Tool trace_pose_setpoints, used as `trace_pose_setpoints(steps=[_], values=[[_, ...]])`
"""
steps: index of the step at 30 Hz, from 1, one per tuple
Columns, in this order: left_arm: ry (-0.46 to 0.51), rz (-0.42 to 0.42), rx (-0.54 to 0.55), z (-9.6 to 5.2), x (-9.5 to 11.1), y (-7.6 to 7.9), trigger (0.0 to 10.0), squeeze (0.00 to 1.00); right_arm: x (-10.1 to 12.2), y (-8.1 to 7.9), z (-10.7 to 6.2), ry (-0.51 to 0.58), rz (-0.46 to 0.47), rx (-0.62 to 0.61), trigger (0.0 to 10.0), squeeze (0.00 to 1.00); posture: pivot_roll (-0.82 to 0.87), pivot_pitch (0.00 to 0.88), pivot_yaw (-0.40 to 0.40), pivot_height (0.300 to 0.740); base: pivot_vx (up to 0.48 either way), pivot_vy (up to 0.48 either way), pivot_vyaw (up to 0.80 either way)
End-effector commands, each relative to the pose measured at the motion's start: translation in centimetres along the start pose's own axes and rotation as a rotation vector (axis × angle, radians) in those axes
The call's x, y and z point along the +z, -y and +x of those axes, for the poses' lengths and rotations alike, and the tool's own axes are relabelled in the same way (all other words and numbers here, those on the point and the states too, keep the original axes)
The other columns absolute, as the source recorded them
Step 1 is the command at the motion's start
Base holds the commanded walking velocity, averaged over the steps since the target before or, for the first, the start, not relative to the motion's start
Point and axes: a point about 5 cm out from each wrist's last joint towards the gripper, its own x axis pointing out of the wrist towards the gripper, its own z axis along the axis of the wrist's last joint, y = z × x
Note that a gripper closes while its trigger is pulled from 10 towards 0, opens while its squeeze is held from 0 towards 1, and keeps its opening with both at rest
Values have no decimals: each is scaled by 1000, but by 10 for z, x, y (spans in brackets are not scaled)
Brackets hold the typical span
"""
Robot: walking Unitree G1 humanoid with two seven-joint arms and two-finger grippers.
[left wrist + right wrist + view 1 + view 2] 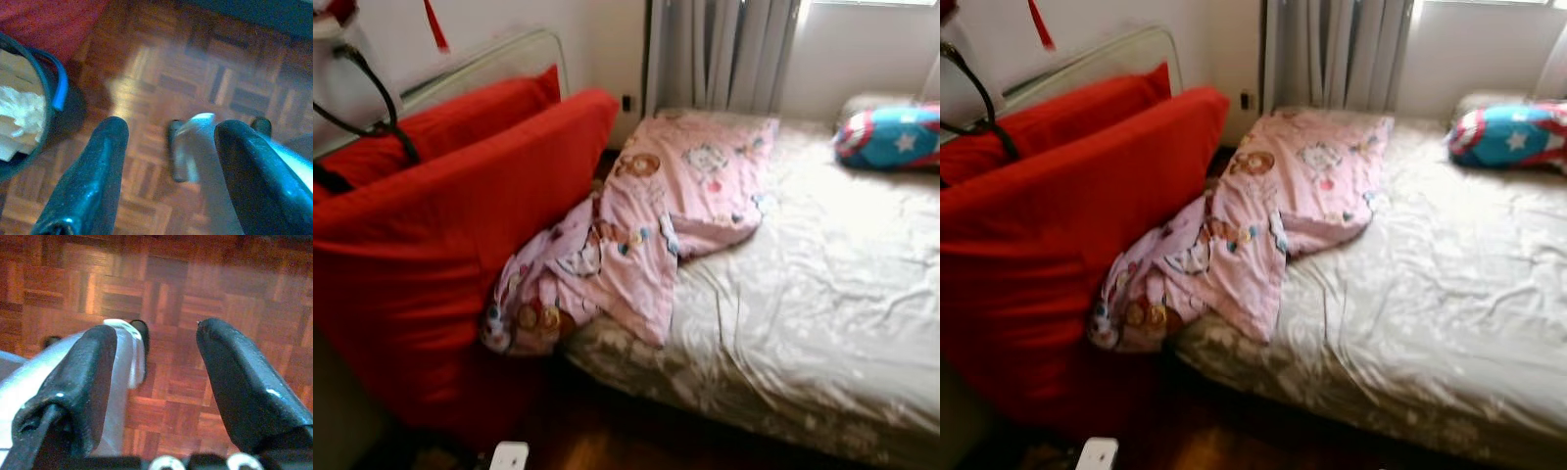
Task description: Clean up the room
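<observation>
Between red cushion (440, 245) and bed (822, 323), crumpled pink blanket (636, 235).

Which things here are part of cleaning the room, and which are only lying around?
Likely for the job:
- pink blanket, crumpled, hanging off the bed edge
- bin with paper inside
- left gripper and right gripper, both open over the floor

Just there:
- red cushions
- star pillow
- curtain
</observation>
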Motion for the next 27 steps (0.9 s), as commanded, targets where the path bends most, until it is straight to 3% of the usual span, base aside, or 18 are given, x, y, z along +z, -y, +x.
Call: trace_pose_setpoints(steps=[1,13,27], values=[[-27,11,21,-3,-7,-8,10000,0,5,-6,2,17,7,13,10000,0,7,0,-14,740,0,0,0],[-36,-3,4,-3,-8,-7,10000,0,5,-6,2,22,-12,22,10000,0,-1,0,-11,740,0,0,0],[-40,10,-7,-3,-8,-8,10000,0,5,-8,2,25,-6,37,10000,0,-18,0,-2,740,0,0,798]])
